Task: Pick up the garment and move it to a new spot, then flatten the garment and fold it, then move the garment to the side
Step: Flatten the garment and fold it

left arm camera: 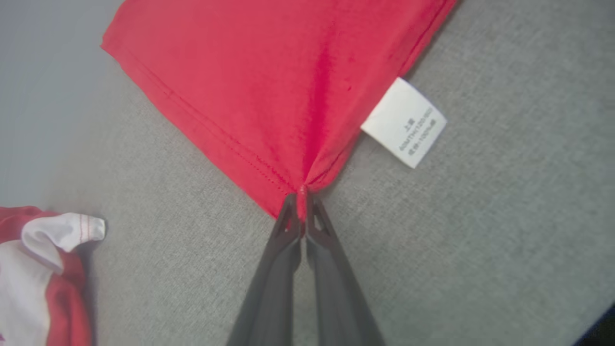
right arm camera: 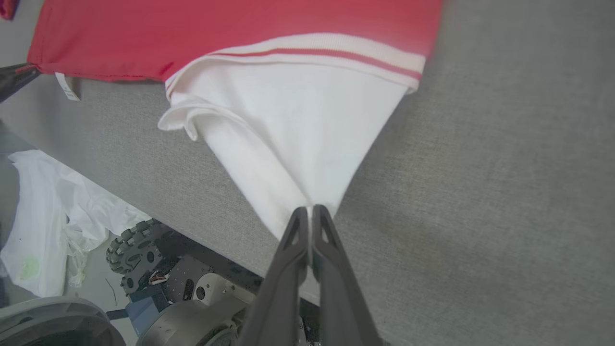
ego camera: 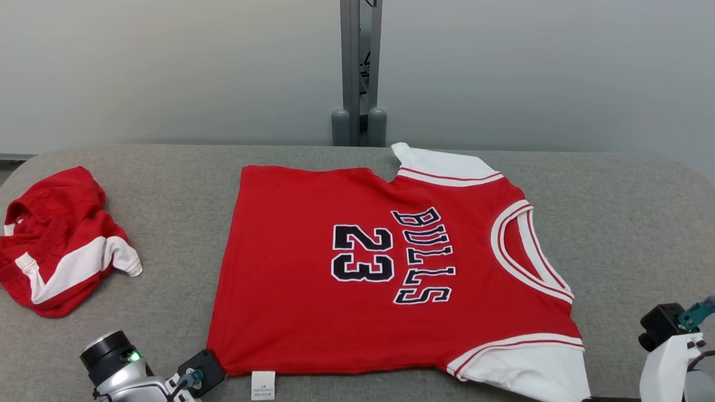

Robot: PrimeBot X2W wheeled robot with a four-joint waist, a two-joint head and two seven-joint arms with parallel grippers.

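Red jersey (ego camera: 390, 273) spread flat on counter (ego camera: 631, 204), care label (ego camera: 262, 385) at its near edge. Beside label, left gripper (left arm camera: 301, 201) pinches hem corner; well right of label, right gripper (right arm camera: 311, 211) pinches white sleeve (right arm camera: 298, 120) tip. Advice: raise both together, keep near edge taut, fold evenly away from label.

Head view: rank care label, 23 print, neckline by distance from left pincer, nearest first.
1. Care label: at the jersey near edge, close to the left pincer.
2. 23 print: middle of the chest.
3. Neckline: far right end.
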